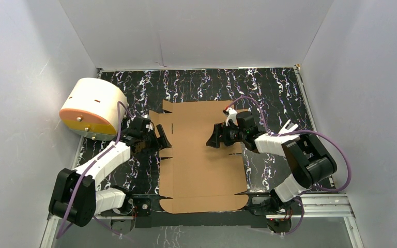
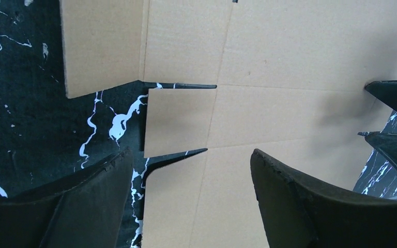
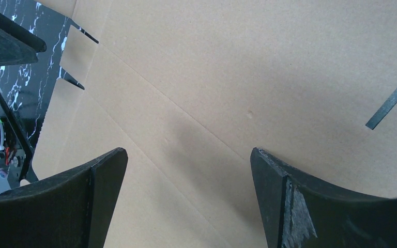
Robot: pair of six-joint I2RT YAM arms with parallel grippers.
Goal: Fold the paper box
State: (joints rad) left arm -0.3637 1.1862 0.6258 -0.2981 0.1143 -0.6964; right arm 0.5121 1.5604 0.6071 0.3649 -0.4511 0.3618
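Your left hand [image 1: 163,137] hangs released over the left flaps of the flat paper box [image 1: 201,165]; your right hand [image 1: 212,139], also released, hovers above its middle.

Bright, even light from above — shadows soft, all three views sharp.

The box [image 1: 201,165] is a plain brown cardboard sheet, unfolded and flat, filling the centre of the top view from above mid-frame down to well short of the lower edge. Notched flaps [image 1: 157,118] line its left side; a thin slot [image 3: 393,98] cuts its right.
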